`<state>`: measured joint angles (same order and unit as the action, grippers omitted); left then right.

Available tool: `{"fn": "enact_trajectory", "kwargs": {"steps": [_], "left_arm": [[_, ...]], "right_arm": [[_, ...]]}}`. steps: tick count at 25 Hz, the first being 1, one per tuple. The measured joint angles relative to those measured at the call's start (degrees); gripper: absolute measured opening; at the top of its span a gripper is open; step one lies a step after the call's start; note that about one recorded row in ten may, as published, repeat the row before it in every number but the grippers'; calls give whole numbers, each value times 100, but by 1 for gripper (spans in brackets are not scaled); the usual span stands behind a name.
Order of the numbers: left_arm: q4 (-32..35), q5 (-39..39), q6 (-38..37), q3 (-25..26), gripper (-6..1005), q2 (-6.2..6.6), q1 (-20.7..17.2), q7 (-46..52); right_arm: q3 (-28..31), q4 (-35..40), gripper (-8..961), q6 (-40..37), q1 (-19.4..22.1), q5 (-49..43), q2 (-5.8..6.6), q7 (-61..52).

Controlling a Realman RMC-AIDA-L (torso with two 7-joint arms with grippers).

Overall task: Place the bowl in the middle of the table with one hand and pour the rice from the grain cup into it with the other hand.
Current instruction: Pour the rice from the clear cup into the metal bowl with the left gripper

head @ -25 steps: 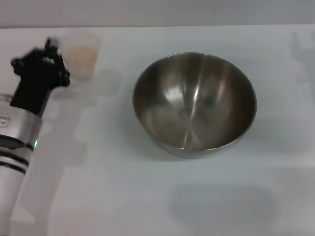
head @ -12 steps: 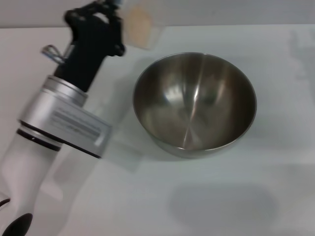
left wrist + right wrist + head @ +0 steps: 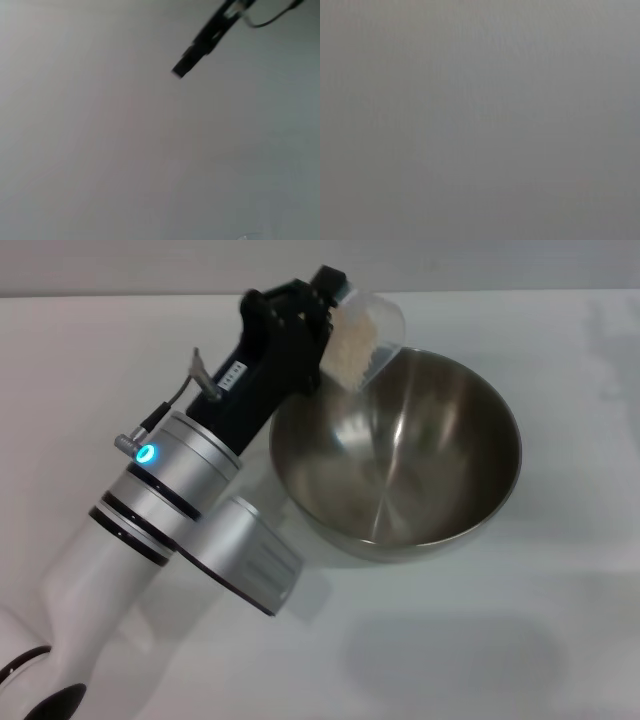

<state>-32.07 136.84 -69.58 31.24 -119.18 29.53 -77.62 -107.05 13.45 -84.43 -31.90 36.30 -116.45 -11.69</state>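
The steel bowl (image 3: 400,450) stands on the white table (image 3: 560,640), a little right of the middle in the head view. My left gripper (image 3: 325,315) is shut on the clear grain cup (image 3: 362,337) and holds it tilted over the bowl's far-left rim. The rice (image 3: 350,348) lies heaped inside the cup toward its lowered side; none shows in the bowl. The left wrist view shows a blank surface and my black right gripper with its cable. My right gripper is out of the head view.
Bare white tabletop surrounds the bowl to the right and toward the front. My left arm (image 3: 180,510) crosses the table's left half diagonally. A faint shadow (image 3: 450,655) lies on the table in front of the bowl.
My left arm has carried the grain cup from the far left of the table rightward to the bowl's rim and tipped it. The bowl has stayed put.
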Motion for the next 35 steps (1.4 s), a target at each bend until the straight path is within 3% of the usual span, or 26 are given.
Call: {"fn": "enact_trajectory", "kwargs": {"steps": [6,22,31,35], "left_arm": [[-67,5,109,-279,53,0,2,-1208],[-72,10,174,-334,68,0,3,-3331],[-34,10,245,-363,76,0,7,-3877],[-70,9,598,-859,79,0,4,-3825]], "right_arm": [[0,0,519,11,-38,0,0,0],[0,0,518,12,-46,0,0,0],[0,0,518,-19,-44,0,0,0],[0,0,518,-26,-49,0,0,0]]}}
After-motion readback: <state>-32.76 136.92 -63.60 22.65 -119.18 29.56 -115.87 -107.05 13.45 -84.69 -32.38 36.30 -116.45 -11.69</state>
